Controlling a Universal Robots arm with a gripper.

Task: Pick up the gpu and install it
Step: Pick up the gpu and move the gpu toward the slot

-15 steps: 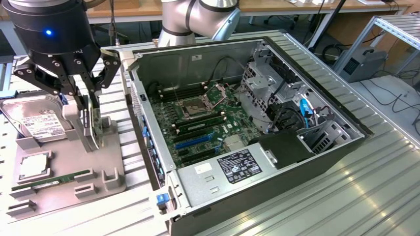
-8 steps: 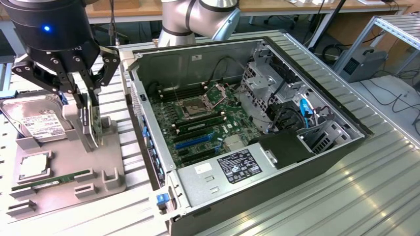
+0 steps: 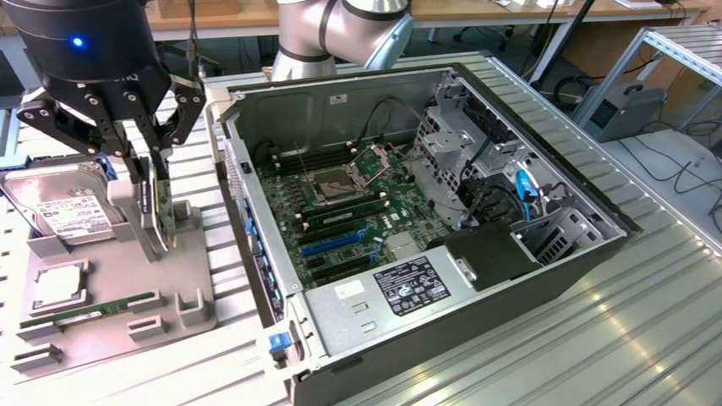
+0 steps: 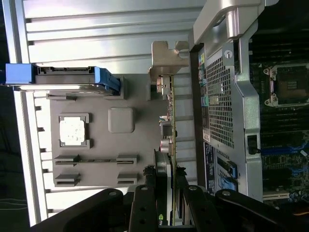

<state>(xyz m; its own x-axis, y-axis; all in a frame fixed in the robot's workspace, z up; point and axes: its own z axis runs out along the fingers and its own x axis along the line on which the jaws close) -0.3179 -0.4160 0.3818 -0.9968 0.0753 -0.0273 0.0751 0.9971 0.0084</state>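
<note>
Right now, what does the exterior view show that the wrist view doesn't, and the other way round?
Exterior: the arm, power supply, blue cable. Wrist: the gpu's bracket and the case's rear grille. Both: the gripper closed on the gpu, the hard drive, the cpu and the socket.

Grey tray holding hard drive, processor chip, memory stick, on slatted table

Black gripper, silver arm.
Gripper body carries a blue light; black link fingers show silver pins; arm joints are rounded, grey-capped.
</note>
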